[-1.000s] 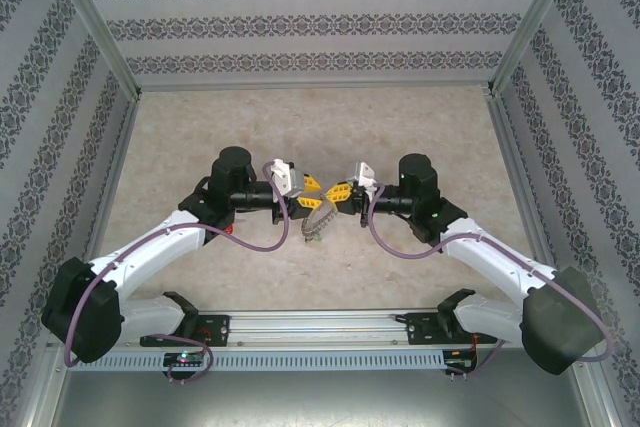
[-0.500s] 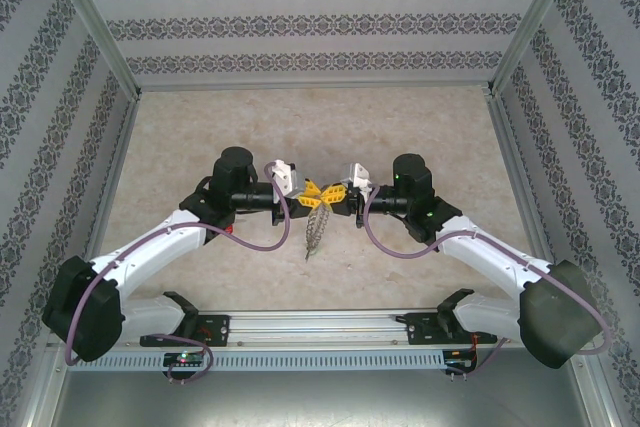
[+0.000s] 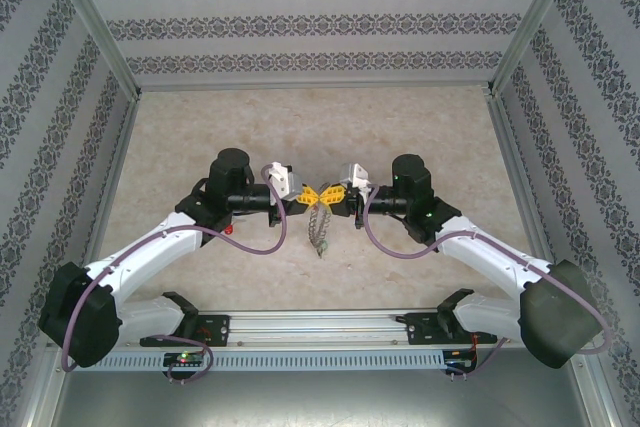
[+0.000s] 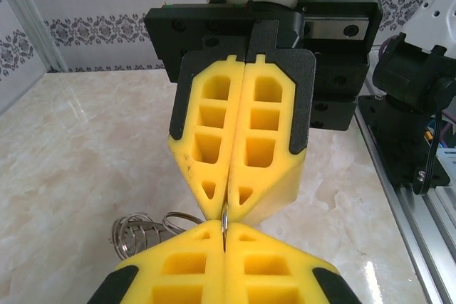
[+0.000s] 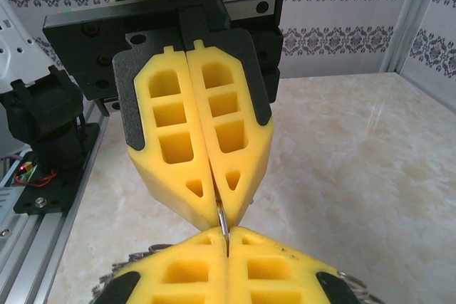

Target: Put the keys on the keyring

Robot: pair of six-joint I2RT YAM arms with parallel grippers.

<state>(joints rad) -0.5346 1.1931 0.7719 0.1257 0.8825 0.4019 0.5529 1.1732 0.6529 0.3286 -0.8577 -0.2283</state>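
Marble-patterned tabletop, wallpapered walls: the left gripper point(image 3: 308, 196) and right gripper point(image 3: 334, 194) are meeting tip to tip at centre. Both are clenching a thin loop of the keyring point(image 4: 224, 220), with its chain-like remainder dangling below them. The keys are not yet being threaded. The ring is apparently being steadied, so next the right gripper needs to let go and grip the held bundle again.

Beige marbled table point(image 3: 200, 127) ringed by patterned walls point(image 3: 300, 27).
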